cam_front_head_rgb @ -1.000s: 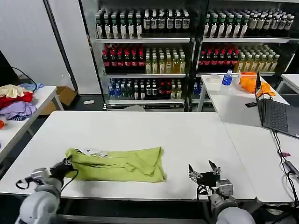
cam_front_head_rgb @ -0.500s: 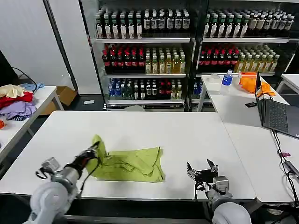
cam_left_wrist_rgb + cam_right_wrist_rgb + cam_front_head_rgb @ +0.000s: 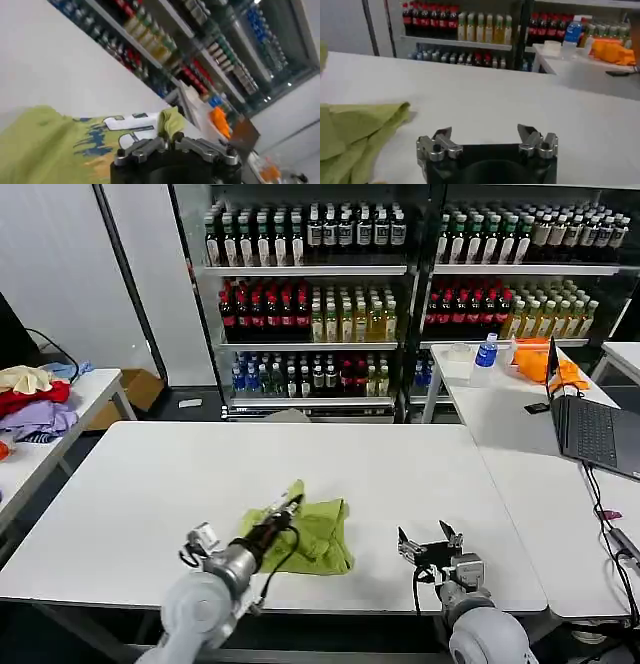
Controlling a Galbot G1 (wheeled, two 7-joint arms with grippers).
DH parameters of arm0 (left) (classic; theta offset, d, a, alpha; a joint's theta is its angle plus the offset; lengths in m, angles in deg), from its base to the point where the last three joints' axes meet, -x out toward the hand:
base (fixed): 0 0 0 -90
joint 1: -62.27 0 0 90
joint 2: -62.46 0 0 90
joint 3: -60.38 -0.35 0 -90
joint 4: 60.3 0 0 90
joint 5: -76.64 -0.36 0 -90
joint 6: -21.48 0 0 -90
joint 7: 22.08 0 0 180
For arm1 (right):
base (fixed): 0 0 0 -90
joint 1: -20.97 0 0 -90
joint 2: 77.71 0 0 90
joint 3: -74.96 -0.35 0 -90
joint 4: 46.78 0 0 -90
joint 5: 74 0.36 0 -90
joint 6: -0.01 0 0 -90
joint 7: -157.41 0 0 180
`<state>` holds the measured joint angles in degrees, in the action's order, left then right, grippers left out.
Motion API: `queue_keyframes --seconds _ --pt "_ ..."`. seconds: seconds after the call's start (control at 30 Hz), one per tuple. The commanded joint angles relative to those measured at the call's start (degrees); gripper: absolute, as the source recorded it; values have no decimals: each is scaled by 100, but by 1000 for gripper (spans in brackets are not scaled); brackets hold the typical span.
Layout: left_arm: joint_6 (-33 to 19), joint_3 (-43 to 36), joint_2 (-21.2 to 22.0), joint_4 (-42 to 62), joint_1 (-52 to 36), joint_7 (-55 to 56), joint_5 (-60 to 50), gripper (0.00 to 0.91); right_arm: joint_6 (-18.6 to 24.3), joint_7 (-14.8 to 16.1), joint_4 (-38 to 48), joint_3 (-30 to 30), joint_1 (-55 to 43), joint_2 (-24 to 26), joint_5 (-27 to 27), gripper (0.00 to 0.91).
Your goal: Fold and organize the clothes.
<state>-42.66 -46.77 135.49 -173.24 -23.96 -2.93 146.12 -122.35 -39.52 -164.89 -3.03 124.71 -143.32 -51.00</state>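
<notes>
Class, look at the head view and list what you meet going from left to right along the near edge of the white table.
Left gripper shut on a lifted fold of the lime T-shirt → the rest of the T-shirt lying on the table → a bare stretch of table → right gripper, open, resting near the table's front edge.

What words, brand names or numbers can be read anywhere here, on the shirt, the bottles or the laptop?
None can be read.
Lime soft fabric T-shirt: its white-and-dark printed graphic shows blocky shapes, no legible letters.
Shelved drink bottles: labels too small to read.
Blue-labelled bottle on the right-hand white table: unreadable.
Dark open laptop: no legible marking.
</notes>
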Motion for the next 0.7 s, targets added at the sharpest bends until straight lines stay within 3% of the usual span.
queue_keyframes --seconds 0.03,0.43,0.7 --pt "-27 -731 382 494 -283 -106 -484 907 8 3 65 -9 -55 13 16 907" --pt "-94 -245 174 55 -26 -143 -884 907 10 -2 -44 1 17 -5 -7 907" --pt "-71 1041 -813 -279 717 -137 -1218 907 16 7 -161 -86 118 7 -6 907"
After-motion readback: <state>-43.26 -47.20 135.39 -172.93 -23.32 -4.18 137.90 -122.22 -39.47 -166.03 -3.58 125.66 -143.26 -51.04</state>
